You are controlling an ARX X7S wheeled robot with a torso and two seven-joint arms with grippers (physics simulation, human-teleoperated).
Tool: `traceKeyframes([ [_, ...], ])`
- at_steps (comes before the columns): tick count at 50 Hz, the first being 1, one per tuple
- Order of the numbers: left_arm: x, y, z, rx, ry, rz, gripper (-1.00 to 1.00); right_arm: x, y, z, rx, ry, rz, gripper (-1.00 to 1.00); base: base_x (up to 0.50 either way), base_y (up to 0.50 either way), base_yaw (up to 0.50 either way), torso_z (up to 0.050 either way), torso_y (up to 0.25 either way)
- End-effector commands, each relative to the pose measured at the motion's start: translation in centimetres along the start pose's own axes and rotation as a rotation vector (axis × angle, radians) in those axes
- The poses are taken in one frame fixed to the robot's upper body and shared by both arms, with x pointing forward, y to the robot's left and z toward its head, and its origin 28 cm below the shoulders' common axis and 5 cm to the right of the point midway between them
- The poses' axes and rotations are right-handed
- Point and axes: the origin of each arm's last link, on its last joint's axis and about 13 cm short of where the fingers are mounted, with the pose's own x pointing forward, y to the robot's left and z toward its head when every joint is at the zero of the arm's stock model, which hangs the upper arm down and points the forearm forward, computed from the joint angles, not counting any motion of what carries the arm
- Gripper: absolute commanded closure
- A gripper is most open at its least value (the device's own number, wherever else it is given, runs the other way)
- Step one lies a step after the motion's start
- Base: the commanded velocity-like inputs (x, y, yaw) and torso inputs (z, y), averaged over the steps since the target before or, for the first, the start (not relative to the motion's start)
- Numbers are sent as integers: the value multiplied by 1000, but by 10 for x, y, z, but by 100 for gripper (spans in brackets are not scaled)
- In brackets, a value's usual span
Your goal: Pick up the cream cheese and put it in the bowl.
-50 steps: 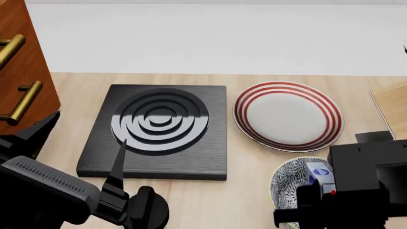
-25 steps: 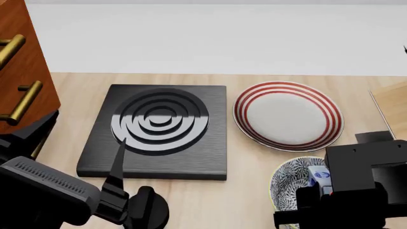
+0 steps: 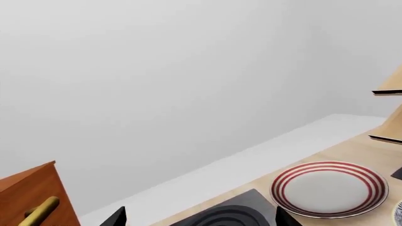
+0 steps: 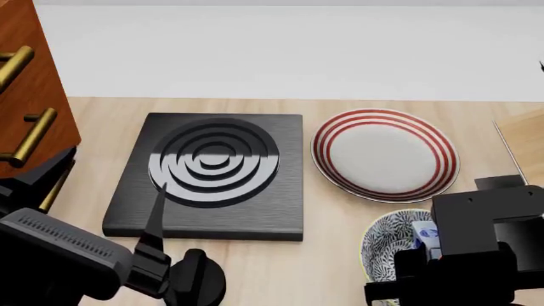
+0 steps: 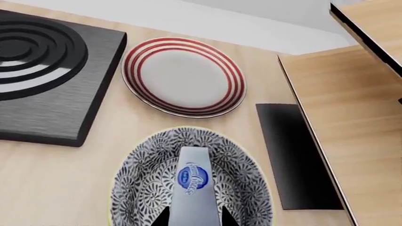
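Observation:
The cream cheese (image 5: 191, 183), a pale grey-blue box with a blue oval logo, points down into the patterned bowl (image 5: 144, 174). My right gripper (image 5: 195, 217) is shut on its near end, one dark fingertip on each side. In the head view only the box's top (image 4: 427, 234) shows, above the bowl (image 4: 383, 245) at the front right; the right wrist block hides the rest. My left gripper (image 3: 197, 217) is open and empty, fingers wide apart, at the front left by the stove; both fingers show in the head view.
A black stove plate (image 4: 213, 172) lies in the middle. A red-ringed plate (image 4: 384, 155) sits behind the bowl. A wooden cabinet with brass handles (image 4: 25, 83) stands at the left. A wooden rack (image 5: 351, 117) and a black flat slab (image 5: 295, 155) are to the right of the bowl.
The right wrist has crept slightly left and forward over the bowl, and more of the cream cheese is hidden behind it. The left arm has barely shifted.

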Motion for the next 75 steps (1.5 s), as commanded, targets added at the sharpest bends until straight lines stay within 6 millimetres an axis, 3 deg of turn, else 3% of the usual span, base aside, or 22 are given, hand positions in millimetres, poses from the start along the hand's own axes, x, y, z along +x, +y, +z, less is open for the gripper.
traceKeyframes([
  [1, 0, 1, 1, -4, 0, 1, -100, -1, -2, 3, -14, -20, -23, 100, 0, 0, 0, 0, 0],
  [28, -2, 1, 2, -7, -9, 6, -100, 14, 5, -10, -31, 29, -6, 100, 0, 0, 0, 0, 1],
  [60, -2, 3, 2, -1, -6, 10, -100, 13, 5, -6, -36, 29, -16, 100, 0, 0, 0, 0, 0],
  [61, -3, 3, 2, 0, -6, 10, -100, 13, 5, -6, -37, 26, -15, -100, 0, 0, 0, 0, 0],
  [75, -2, 2, 1, -5, -3, 5, -100, 13, 3, -5, -29, 26, -20, -100, 0, 0, 0, 0, 0],
])
